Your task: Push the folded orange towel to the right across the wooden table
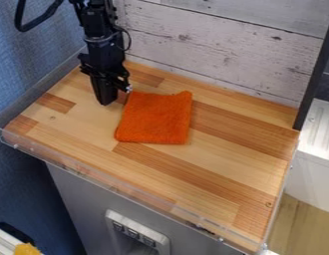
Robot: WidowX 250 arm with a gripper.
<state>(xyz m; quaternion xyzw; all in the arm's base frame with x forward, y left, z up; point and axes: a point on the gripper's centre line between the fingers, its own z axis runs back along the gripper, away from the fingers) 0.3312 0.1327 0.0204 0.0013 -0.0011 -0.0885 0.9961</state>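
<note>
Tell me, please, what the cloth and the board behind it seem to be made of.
Cloth: probably terry cotton or microfiber, matte, from its fuzzy surface.
Board: looks like whitewashed wood, perhaps printed, with knots and plank lines.

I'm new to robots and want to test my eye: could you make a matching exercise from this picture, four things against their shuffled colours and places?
1. Cloth
2. Gripper
3. Worktop
4. Plank wall

A. Whitish, behind the worktop
B. Black, near the cloth's upper left corner
C. Light and darker brown, under the cloth
D. Orange, spread out on wood

Pairs: 1-D, 2-B, 3-C, 4-A
</note>
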